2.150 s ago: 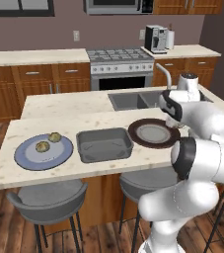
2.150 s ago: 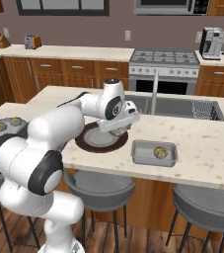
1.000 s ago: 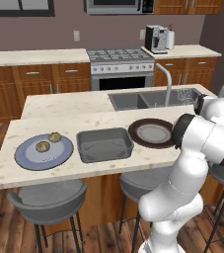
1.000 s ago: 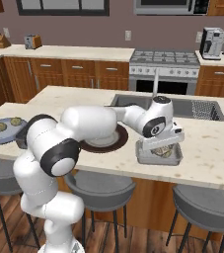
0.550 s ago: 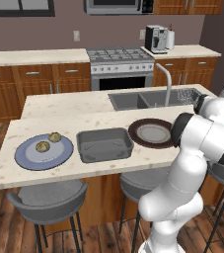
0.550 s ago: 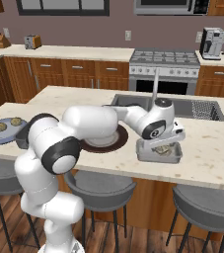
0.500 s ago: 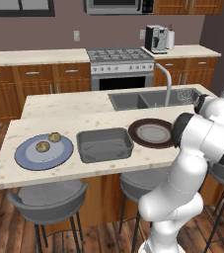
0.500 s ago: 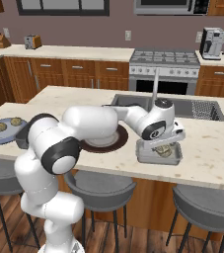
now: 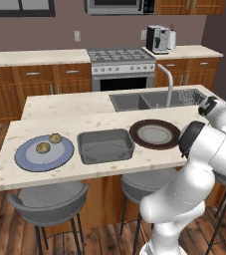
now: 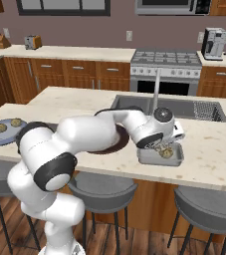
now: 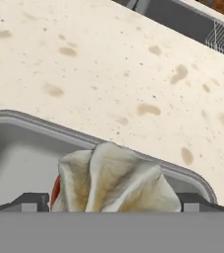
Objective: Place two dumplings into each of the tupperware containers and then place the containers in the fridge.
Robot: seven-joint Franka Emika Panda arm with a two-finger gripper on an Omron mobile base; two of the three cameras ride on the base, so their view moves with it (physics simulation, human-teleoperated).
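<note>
Dumplings numbered four: two (image 9: 43, 148) (image 9: 55, 138) sat on the blue plate (image 9: 27, 160), two (image 10: 166, 153) (image 11: 114, 182) lay in one tupperware container (image 10: 147, 158) in front of the sink (image 10: 134, 103). A second container (image 9: 105, 146) stood empty. The gripper (image 11: 113, 201) stood wide apart, straddling one dumpling, gripping nothing.

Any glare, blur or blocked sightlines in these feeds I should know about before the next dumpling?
Left base view: even light, sharp, soft shadows under the blue plate. Right base view: the arm hides part of the right-hand container. Hand view: a dumpling looms close and slightly soft, the container rim is clear, no glare.
</note>
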